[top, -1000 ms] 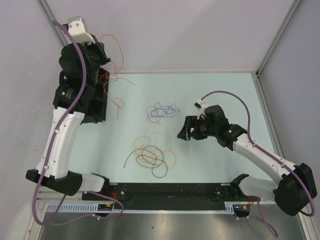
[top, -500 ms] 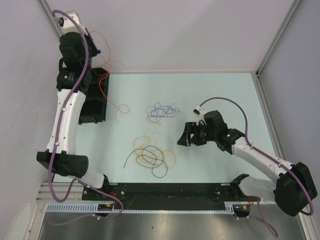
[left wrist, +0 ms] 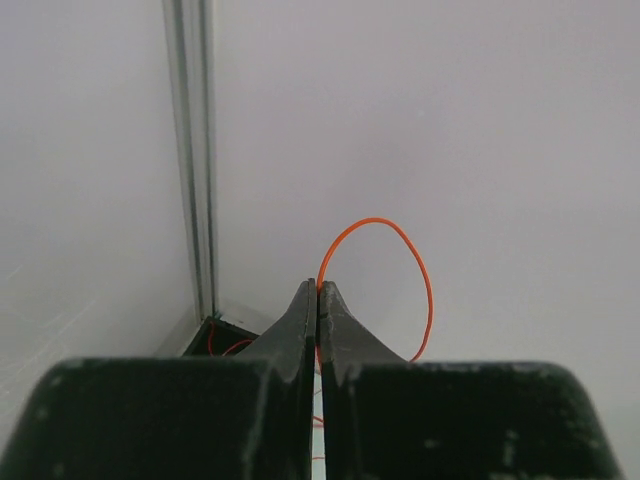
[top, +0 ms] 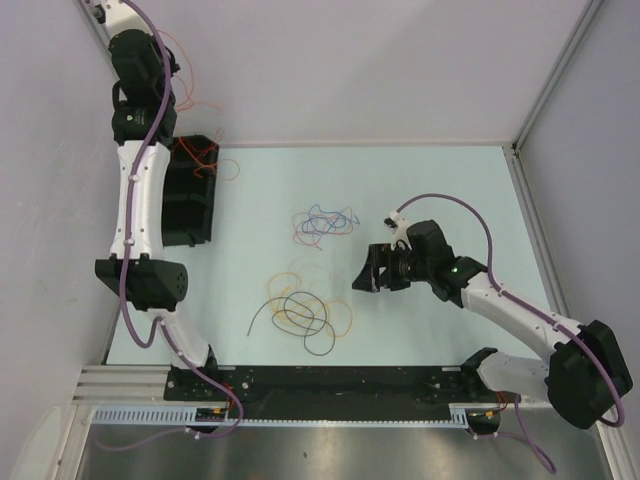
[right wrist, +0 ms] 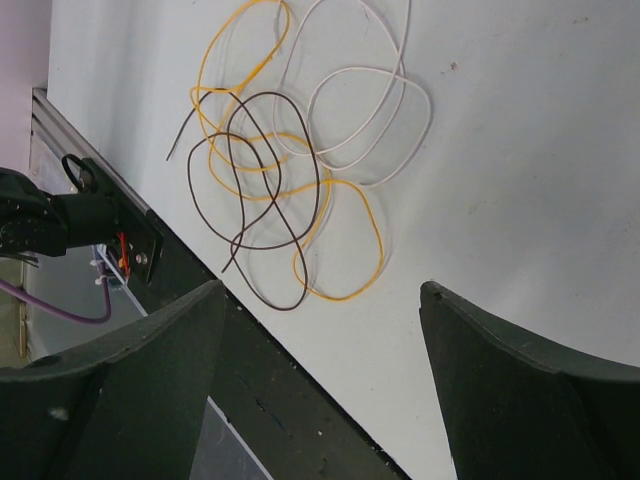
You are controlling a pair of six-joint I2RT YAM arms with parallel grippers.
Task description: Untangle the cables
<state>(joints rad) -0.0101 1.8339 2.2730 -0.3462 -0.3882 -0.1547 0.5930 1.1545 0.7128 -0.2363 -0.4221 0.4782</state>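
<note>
My left gripper (left wrist: 318, 288) is raised high at the far left corner and shut on a thin orange cable (left wrist: 415, 262), which loops above its tips; the gripper (top: 165, 55) and the cable (top: 183, 75) also show in the top view, trailing down into a black tray (top: 190, 215). A blue, red and purple tangle (top: 322, 222) lies mid-table. A yellow, black and pale tangle (top: 300, 308) lies nearer; the right wrist view shows it (right wrist: 275, 160) ahead of the fingers. My right gripper (top: 366, 270) is open and empty, hovering right of that tangle.
The black tray stands at the table's far left with red wire (top: 200, 152) in it. A black rail (top: 330, 385) runs along the near edge. Grey walls enclose the back and sides.
My left arm has moved further back to the left, pulling the orange cable along. My right gripper has shifted slightly down and left.
</note>
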